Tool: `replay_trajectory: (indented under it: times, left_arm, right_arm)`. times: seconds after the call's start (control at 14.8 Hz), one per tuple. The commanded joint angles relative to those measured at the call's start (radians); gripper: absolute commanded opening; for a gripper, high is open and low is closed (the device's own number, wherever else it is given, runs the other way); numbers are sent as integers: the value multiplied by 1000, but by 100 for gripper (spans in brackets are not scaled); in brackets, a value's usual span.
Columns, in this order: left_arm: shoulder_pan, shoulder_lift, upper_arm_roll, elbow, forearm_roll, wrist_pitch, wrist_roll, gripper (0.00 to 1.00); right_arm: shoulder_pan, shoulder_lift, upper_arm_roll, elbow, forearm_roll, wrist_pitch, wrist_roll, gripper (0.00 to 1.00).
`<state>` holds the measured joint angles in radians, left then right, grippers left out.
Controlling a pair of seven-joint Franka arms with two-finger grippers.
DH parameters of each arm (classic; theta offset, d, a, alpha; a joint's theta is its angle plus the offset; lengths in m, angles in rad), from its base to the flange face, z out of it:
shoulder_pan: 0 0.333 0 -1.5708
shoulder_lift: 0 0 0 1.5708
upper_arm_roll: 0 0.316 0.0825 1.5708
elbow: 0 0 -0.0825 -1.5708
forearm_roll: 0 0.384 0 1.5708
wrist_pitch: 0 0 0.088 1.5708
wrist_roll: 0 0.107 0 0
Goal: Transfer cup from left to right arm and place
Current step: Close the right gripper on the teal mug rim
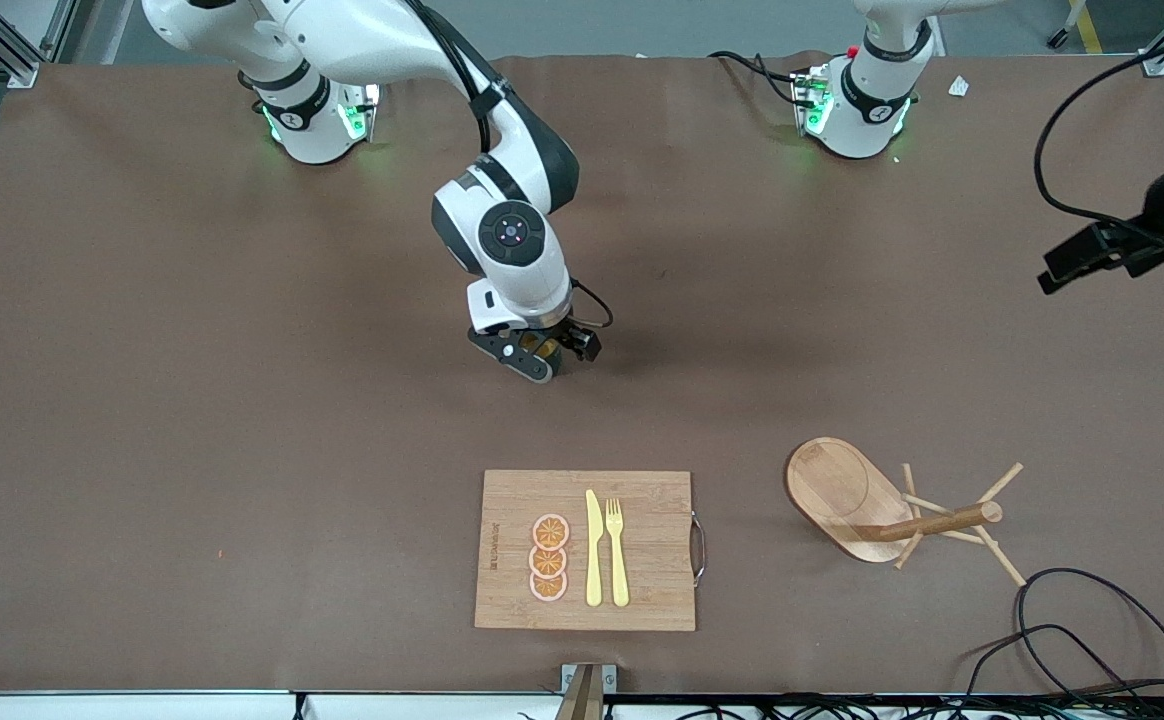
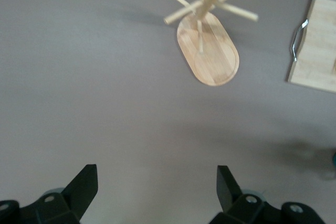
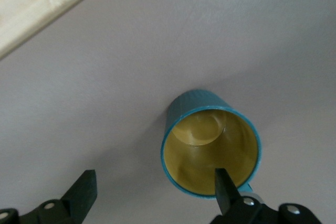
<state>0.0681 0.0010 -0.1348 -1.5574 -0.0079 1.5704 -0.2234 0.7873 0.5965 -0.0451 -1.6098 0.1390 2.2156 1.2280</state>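
Right gripper (image 1: 542, 357) fingers apart over upright cup (image 3: 211, 142), board (image 1: 585, 550) at 6 o'clock, left gripper (image 2: 157, 190) spread, moving

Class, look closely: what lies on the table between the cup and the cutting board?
Nothing: only bare brown table separates the cup from the cutting board, shown in the front view and the right wrist view.

The right hand (image 3: 152, 192), fingers spread, hangs above the upright teal cup (image 3: 210, 148) on the table (image 3: 105, 103).
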Motion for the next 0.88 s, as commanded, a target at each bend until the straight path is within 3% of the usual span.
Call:
replay_trajectory:
  times: [0.0,0.14,0.34,0.47,0.68,0.81]
  left_arm:
    - [-22,-68,14,-84,-14,17,94,100]
    - [-27,-73,9,-93,-12,20,104,100]
    - [-28,-79,-14,-90,0,20,105,100]
    - [-24,-76,-17,-90,0,33,105,100]
    - [-22,-76,-19,-87,0,33,108,100]
    - [-22,-78,-19,-85,0,30,110,100]
  right_arm:
    - [18,19,-12,-10,-1,24,11,86]
    - [20,22,-12,-10,-33,23,8,65]
    - [20,28,-12,-10,-42,18,-21,24]
    - [14,28,-12,-10,-42,12,-76,6]
    - [-2,25,-16,2,-42,0,-240,0]
    - [-29,16,-19,43,-58,-83,-365,0]
